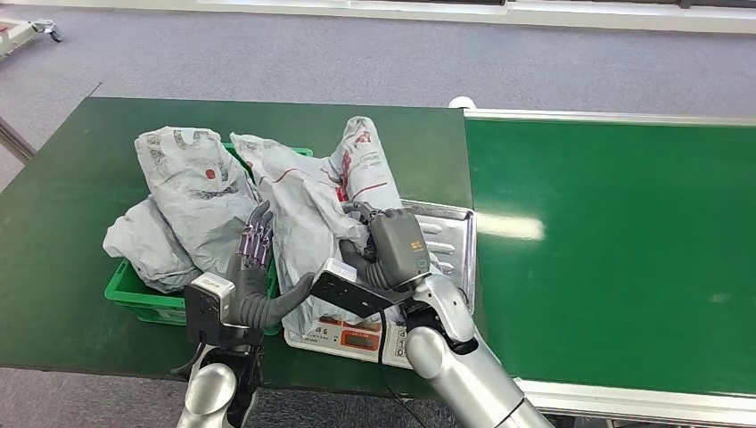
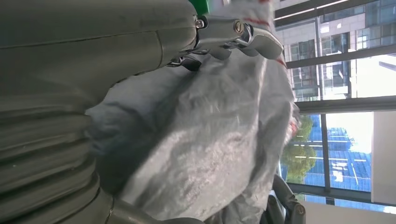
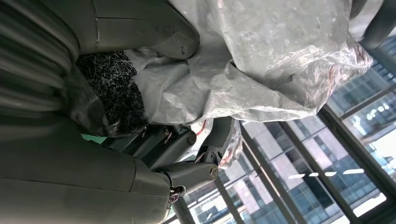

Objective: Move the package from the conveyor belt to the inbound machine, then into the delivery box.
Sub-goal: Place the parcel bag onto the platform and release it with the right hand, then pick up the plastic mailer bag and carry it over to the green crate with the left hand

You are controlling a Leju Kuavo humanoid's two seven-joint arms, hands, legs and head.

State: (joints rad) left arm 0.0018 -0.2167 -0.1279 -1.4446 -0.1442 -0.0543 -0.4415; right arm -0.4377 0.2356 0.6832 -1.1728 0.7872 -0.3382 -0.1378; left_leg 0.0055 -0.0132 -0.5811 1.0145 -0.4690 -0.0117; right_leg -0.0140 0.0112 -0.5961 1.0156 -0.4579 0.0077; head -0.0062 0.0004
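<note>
A grey poly package with red print stands half over the green basket and half over the scale's silver tray. My right hand grips its lower right side; the right wrist view shows the crumpled package held against the right hand, with fingers curled under it. My left hand stays at the package's left flank, fingers straight up and thumb spread out toward it. The left wrist view has the package lying between the left hand's thumb and fingers, which are apart.
Other grey packages fill the basket on the dark green table. The scale's display faces the table's near edge. The green conveyor belt runs along the right. Grey floor lies beyond.
</note>
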